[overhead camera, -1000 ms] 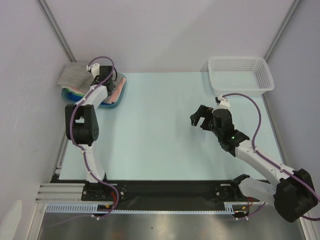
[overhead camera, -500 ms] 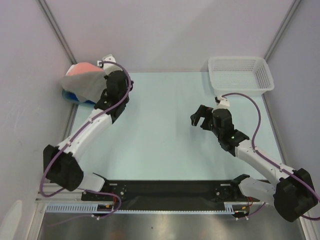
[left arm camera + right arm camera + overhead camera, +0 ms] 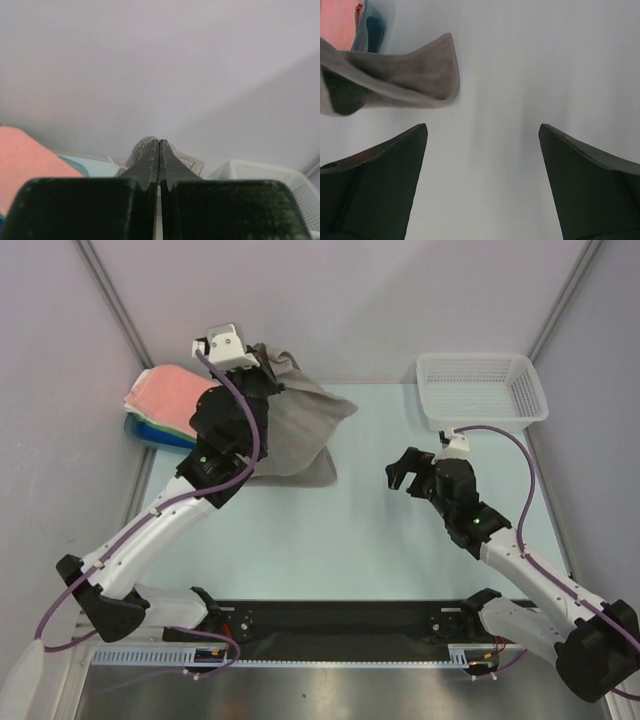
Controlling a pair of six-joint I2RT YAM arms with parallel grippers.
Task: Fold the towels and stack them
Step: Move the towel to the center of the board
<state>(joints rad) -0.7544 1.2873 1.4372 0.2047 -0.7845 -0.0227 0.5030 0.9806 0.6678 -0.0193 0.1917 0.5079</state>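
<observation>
Grey towel (image 3: 300,435) hangs from the raised left gripper (image 3: 159,147) pinching it; right gripper (image 3: 482,127) hovers agape.

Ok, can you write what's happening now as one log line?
left fingers: shut on grey terry towel, held up | right fingers: open, empty

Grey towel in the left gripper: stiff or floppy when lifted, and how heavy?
Likely floppy: the grey towel hangs in folds and creases from the left gripper. Probably light for its size, since a single pinch at its edge carries it.

grey towel (image 3: 300,430) hanging, pink towel (image 3: 165,395) lying flat
</observation>
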